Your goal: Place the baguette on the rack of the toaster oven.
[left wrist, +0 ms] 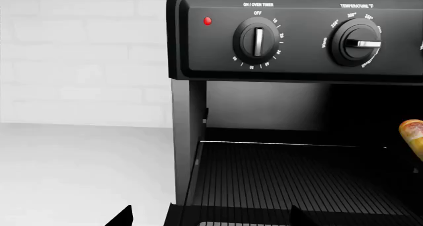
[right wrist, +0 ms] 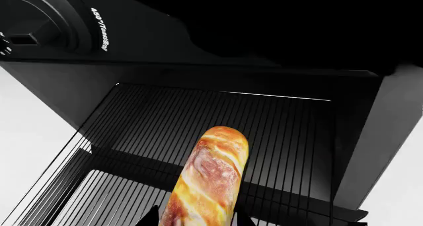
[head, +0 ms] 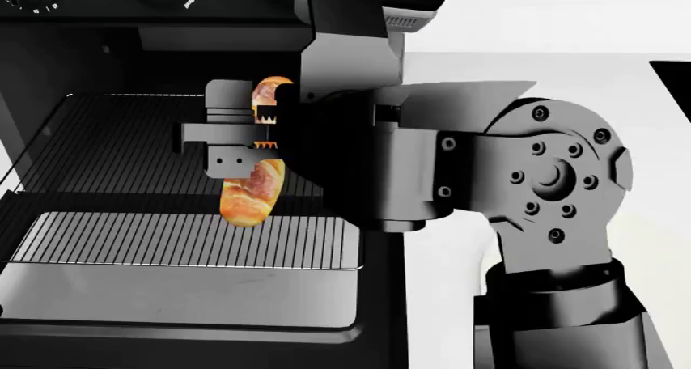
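Baguette [head: 254, 195]: clamped mid-length in right gripper [head: 262, 133] jaws, held above rack [head: 129, 154] of toaster oven [left wrist: 290, 37], long axis pointing into cavity. Left jaws: state not discernible.

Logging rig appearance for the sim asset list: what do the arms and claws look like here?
Head view shows only the right arm: blocky dark grey and black housings, a round joint flange with a ring of bolt heads, no visible cables or markings. The right claw has black, flat, boxy fingers with serrated inner teeth. Of the left claw, only two dark pointed tips show in its wrist view.
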